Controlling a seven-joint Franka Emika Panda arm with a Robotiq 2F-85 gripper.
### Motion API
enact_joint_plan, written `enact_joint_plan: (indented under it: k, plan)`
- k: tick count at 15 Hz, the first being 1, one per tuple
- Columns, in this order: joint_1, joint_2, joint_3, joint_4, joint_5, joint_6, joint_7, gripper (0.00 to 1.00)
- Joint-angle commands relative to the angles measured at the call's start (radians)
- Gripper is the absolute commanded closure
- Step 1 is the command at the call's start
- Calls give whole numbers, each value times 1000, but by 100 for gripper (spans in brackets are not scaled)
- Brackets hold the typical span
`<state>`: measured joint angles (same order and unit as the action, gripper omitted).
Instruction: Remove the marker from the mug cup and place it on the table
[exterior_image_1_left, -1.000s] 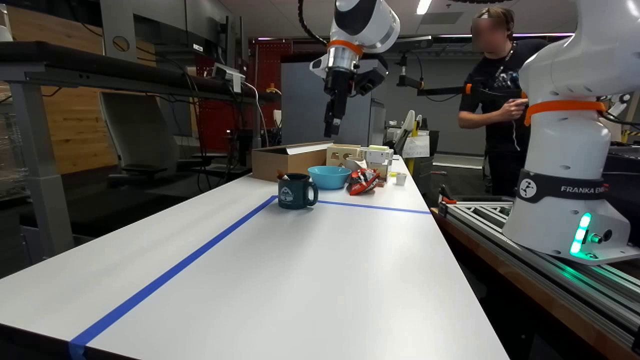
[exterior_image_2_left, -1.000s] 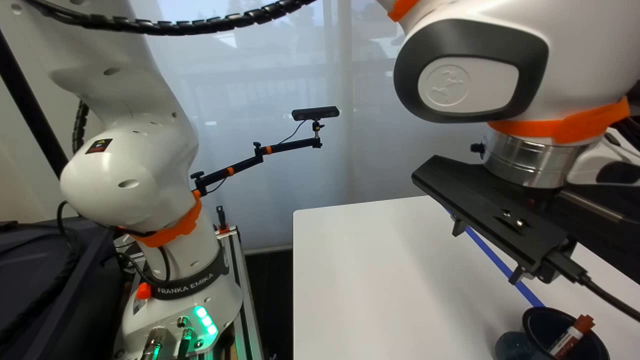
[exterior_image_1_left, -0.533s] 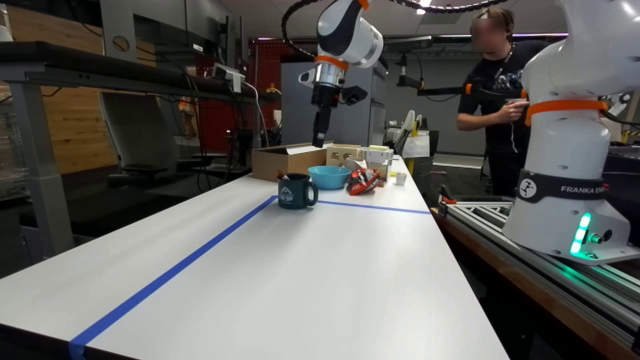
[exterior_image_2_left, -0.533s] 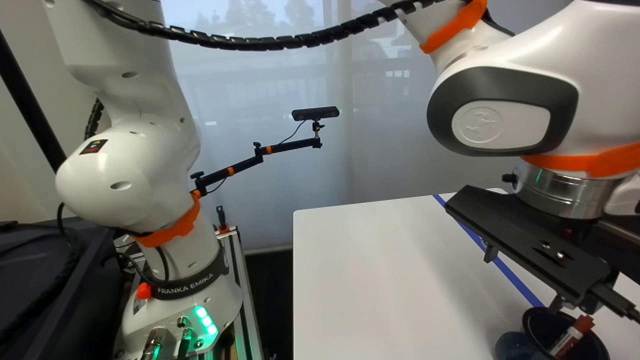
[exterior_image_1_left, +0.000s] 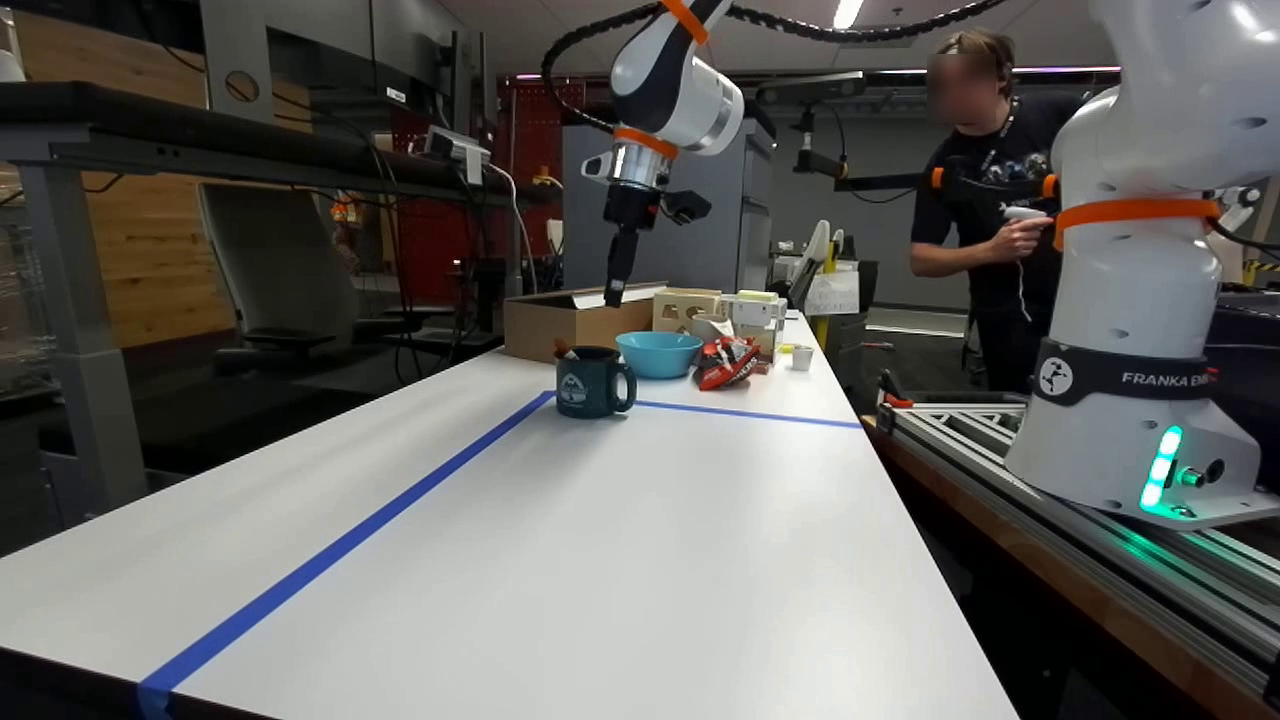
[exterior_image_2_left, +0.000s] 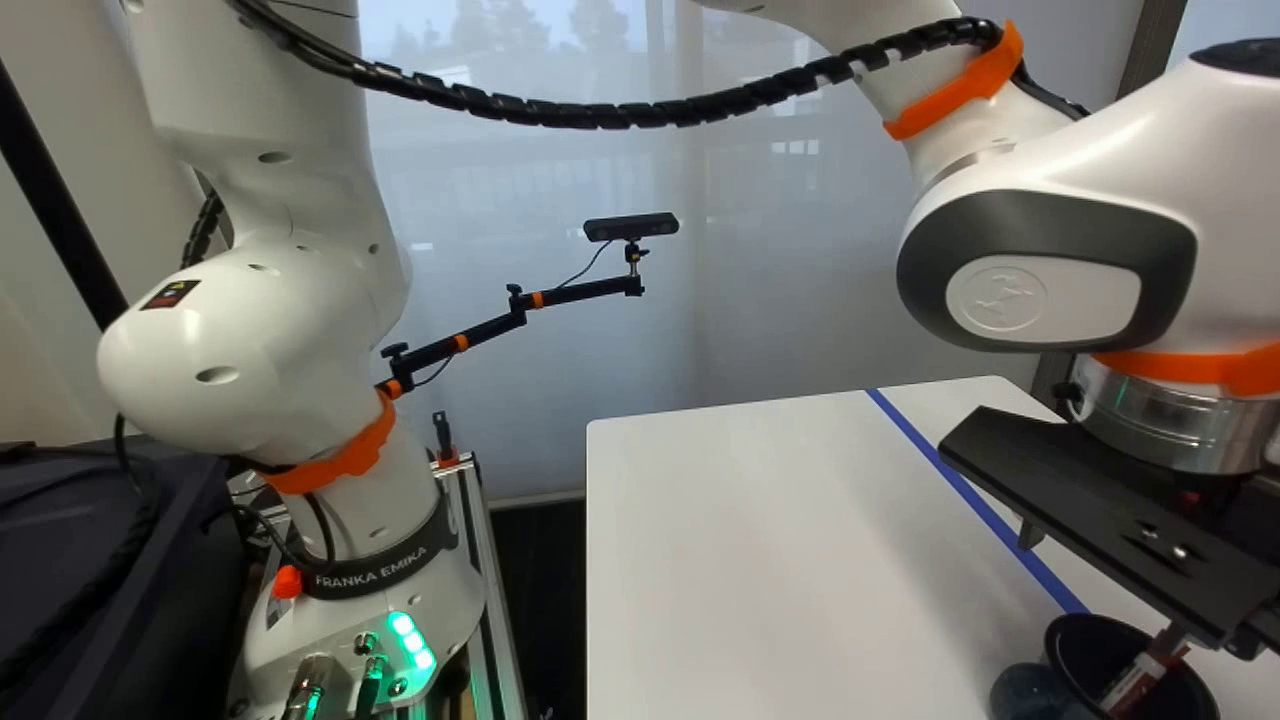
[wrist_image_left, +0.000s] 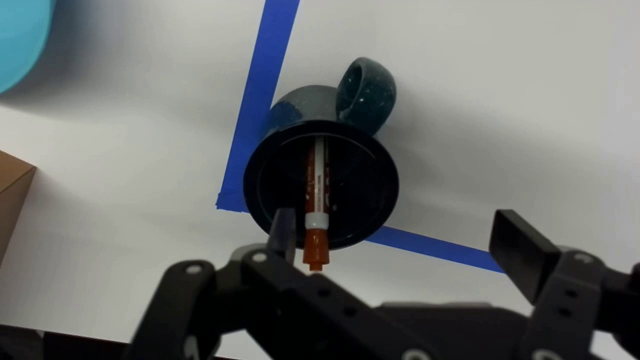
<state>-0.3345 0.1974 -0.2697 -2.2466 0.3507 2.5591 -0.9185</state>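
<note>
Much lower with spread black hand (wrist_image_left: 397, 240), likely near pinching reddish-brown marker (wrist_image_left: 316, 200) at squat teal mug's (wrist_image_left: 355, 180) wrist-view 6 o'clock.

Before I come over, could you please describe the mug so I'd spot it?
On the white table, follow the blue tape to its corner. The mug stands there, dark teal with a marker poking out; unlike the pale blue bowl, it has a handle.

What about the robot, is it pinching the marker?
No, in the wrist view the gripper is wide open, and the marker leans in the mug cup.
</note>
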Motion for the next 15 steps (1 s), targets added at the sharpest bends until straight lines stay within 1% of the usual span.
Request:
enact_joint_plan:
  k: [1,6,10,11,12,13,14,15]
  plan:
    - [-57,67,60,53,88,45,-48,0]
    - [-106,118,126,81,135,89,-59,0]
    - [-136,154,164,101,143,118,-63,0]
    - [-143,165,170,109,139,117,-62,8]
    - [-150,175,177,116,138,120,-60,26]
    - [-157,184,182,121,137,124,-57,31]
    - [-164,193,188,127,134,119,-55,30]
    - [-169,202,192,130,130,121,-52,32]
